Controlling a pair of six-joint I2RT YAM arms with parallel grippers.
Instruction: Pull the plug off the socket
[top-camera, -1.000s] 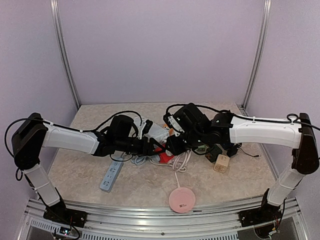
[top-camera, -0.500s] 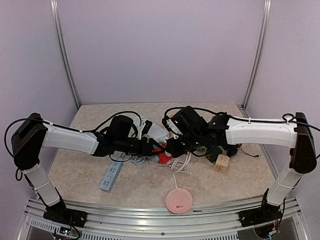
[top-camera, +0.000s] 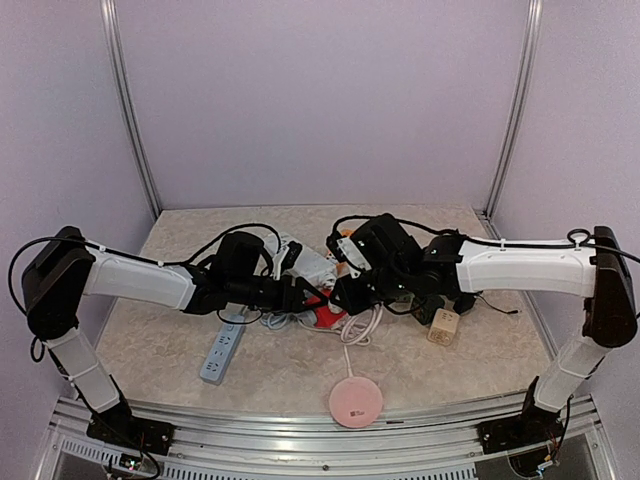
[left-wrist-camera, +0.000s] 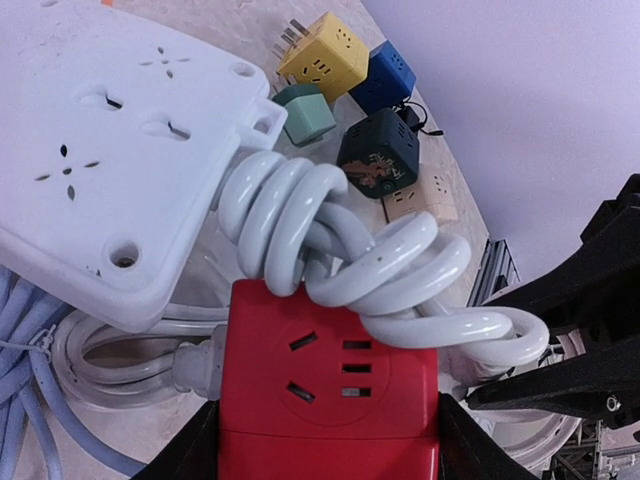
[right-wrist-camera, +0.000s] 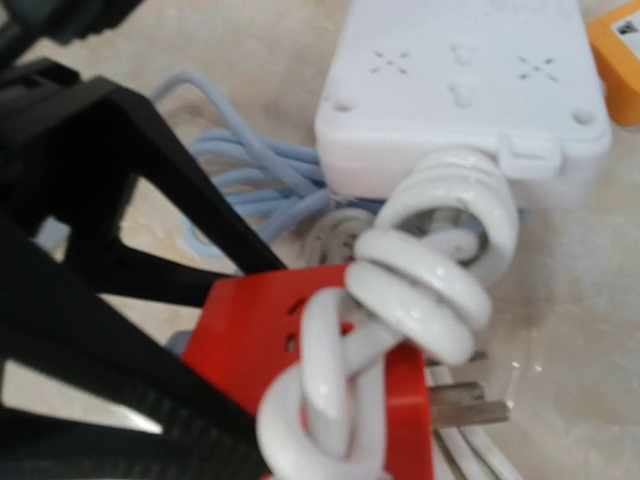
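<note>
A red socket cube (left-wrist-camera: 330, 400) sits between the fingers of my left gripper (left-wrist-camera: 328, 445), which is shut on its two sides. A white plug (left-wrist-camera: 195, 365) is pushed into the cube's left side. Thick white cord (left-wrist-camera: 380, 270) from the white power strip (left-wrist-camera: 110, 150) coils over the cube. My right gripper (top-camera: 343, 293) meets the cube from the right. Its black fingers (left-wrist-camera: 560, 395) look shut on the white cord (right-wrist-camera: 300, 430) beside the cube. In the right wrist view the red cube (right-wrist-camera: 250, 330) shows bare metal prongs (right-wrist-camera: 470, 405) at its right.
Yellow (left-wrist-camera: 322, 55), blue (left-wrist-camera: 385, 75), grey-green (left-wrist-camera: 305, 115), dark (left-wrist-camera: 380, 155) and beige (left-wrist-camera: 425, 200) cubes lie beyond the socket. A pink round disc (top-camera: 356, 402) and a pale blue power strip (top-camera: 222, 352) lie near the front. Pale blue cables (right-wrist-camera: 240, 160) pile up beside the white strip.
My right gripper has closed further and its arm has shifted slightly. The pink disc has slid a little to the left. The left arm has held still.
</note>
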